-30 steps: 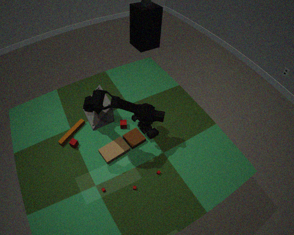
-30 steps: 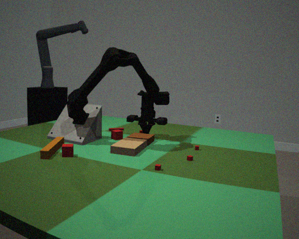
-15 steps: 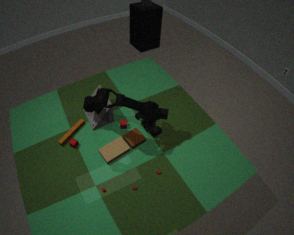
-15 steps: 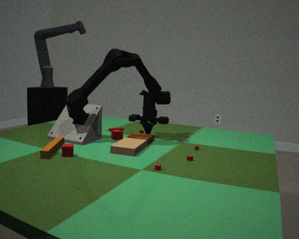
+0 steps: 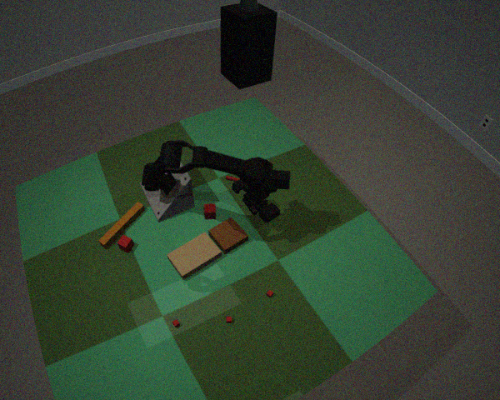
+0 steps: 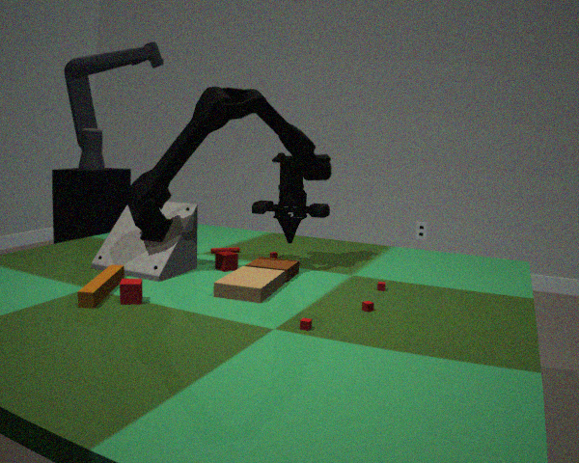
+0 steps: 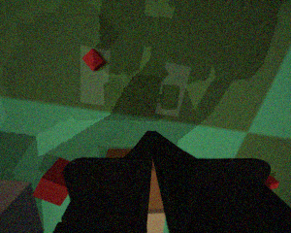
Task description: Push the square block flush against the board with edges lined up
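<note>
The brown square block [image 5: 228,234] [image 6: 275,261] [image 7: 156,191] lies flat at one end of the tan board [image 5: 194,254] [image 6: 250,282] [image 7: 155,224]. One whole side of the block faces the board's end, with only a thin dark line between them; I cannot tell whether they fully touch. Their long-side edges look nearly even. My gripper [image 5: 251,207] [image 6: 289,241] [image 7: 150,135] is shut and empty. It hangs above the mat beyond the block's far end, clear of both parts. In the wrist view its fingers hide much of the block.
A red cube [image 5: 209,211] [image 6: 226,261] [image 7: 52,188] lies near the block, towards the base. An orange bar [image 5: 121,223] [image 6: 101,285] and another red cube [image 5: 125,242] [image 6: 130,291] lie left. Several small red cubes and a red rod [image 5: 232,177] [image 6: 225,250] lie around.
</note>
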Robot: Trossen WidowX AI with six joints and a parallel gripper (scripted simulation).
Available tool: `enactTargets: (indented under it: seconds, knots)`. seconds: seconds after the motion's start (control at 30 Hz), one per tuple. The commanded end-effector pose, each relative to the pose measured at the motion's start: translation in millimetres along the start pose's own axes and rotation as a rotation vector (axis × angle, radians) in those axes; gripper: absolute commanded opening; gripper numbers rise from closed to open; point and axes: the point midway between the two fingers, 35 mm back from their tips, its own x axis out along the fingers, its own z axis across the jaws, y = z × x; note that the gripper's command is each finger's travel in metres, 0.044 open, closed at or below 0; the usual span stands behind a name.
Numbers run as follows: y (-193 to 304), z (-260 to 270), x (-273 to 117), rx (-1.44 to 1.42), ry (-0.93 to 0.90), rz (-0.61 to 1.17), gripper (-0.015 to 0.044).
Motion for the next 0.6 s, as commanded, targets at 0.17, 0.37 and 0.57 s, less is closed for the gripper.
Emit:
enactTargets:
  seconds: [0.17, 0.37, 0.57]
  knots:
    - [30, 7, -2, 0.005, -0.015, 0.006, 0.0000]
    - [31, 6, 50, 0.005, -0.014, 0.007, 0.0000]
    - [32, 6, 53, 0.005, -0.014, 0.007, 0.0000]
